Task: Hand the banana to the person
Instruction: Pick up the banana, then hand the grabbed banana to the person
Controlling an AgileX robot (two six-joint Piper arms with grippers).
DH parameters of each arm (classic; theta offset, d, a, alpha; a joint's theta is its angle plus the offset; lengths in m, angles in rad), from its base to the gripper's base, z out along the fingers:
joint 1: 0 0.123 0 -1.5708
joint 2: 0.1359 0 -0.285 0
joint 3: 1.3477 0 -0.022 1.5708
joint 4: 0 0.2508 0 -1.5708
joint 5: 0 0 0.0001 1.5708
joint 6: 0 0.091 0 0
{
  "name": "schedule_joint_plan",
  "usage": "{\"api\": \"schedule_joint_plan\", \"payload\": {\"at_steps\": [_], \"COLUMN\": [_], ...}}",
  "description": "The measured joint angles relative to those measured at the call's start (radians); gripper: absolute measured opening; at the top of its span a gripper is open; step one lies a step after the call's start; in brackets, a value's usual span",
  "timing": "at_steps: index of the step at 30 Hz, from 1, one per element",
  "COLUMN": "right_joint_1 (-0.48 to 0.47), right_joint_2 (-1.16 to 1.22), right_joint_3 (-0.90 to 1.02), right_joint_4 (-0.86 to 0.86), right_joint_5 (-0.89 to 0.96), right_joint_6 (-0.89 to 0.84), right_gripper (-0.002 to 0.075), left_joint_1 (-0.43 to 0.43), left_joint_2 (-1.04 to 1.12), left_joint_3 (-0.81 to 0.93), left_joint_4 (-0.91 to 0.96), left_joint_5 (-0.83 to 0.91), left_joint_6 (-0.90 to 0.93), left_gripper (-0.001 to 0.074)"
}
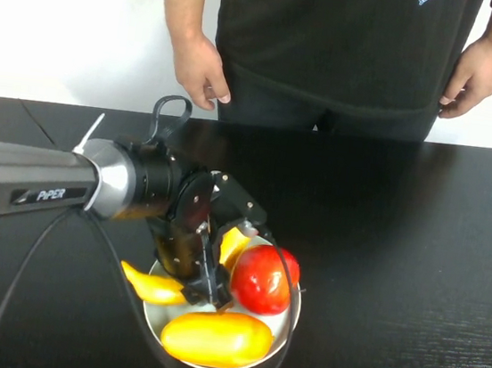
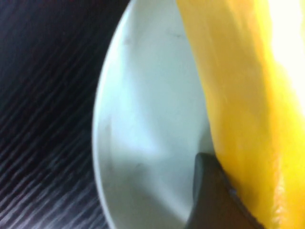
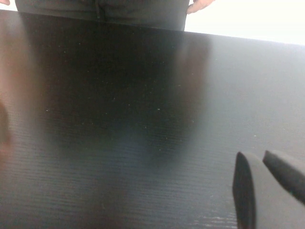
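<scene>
The banana point(image 1: 154, 286) lies across the white bowl point(image 1: 290, 326), one tapered end sticking out over the rim on the robot's left, the other end point(image 1: 234, 242) behind the apple. My left gripper point(image 1: 212, 293) reaches down into the bowl and is shut on the banana's middle. In the left wrist view one dark finger point(image 2: 209, 193) presses against the banana point(image 2: 238, 109) above the bowl's floor point(image 2: 143, 119). The person point(image 1: 335, 42) stands at the table's far edge, both hands hanging down. My right gripper point(image 3: 253, 154) hovers shut and empty over bare table; it does not show in the high view.
A red apple point(image 1: 263, 278) and a plump oval yellow-orange fruit point(image 1: 216, 338) share the bowl beside my left gripper. The left arm's cable point(image 1: 12, 299) hangs toward the near edge. The black table point(image 1: 416, 259) stretches to the right and the far side.
</scene>
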Motion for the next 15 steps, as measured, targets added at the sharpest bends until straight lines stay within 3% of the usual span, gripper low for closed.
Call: {"api": "schedule_joint_plan", "payload": {"at_steps": [4, 11, 15], "right_joint_1": [0.0, 0.0, 0.0], "right_joint_2": [0.0, 0.0, 0.0], "right_joint_3": [0.0, 0.0, 0.0], "right_joint_4": [0.0, 0.0, 0.0], "right_joint_5": [0.0, 0.0, 0.0], "right_joint_6": [0.0, 0.0, 0.0], "right_gripper": [-0.0007, -0.0007, -0.0007], "left_joint_1": [0.0, 0.0, 0.0], "left_joint_2": [-0.038, -0.21, -0.311], "left_joint_3": [-0.033, -0.239, -0.338], "left_joint_4": [0.042, 0.06, 0.047], "left_joint_5": [0.12, 0.497, 0.546], "left_joint_6": [0.0, 0.0, -0.002], "left_gripper": [0.0307, 0.0307, 0.0307]}}
